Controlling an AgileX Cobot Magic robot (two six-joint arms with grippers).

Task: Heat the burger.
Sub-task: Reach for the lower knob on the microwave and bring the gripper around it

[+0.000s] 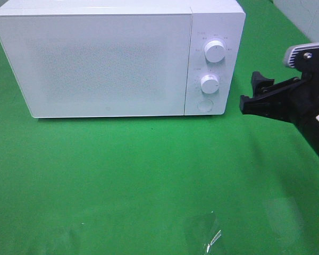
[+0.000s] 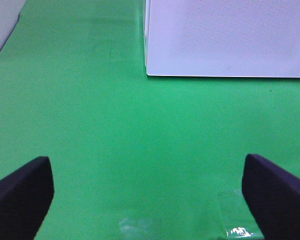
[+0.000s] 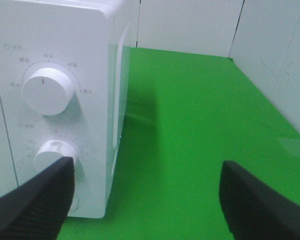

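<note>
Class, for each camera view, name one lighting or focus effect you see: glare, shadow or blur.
Exterior high: glare off clear tape on the green cloth, microwave front washed out. Left wrist: the left tool looks dark and soft-edged. Right wrist: the microwave throws a shadow on the cloth; the right tool is slightly blurred.

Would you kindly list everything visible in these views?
microwave: one, white, door shut, back of table
upper knob: one, white, microwave's right panel
lower knob: one, white, beneath it
round button: one, white, under the lower knob
table cover: one, green, under everything
clear tape: at least two patches, transparent, on cover's front
wall panels: several, white, behind table
left gripper: one, black, open, above bare cover
right gripper: one, black, open, beside the microwave's right end
</note>
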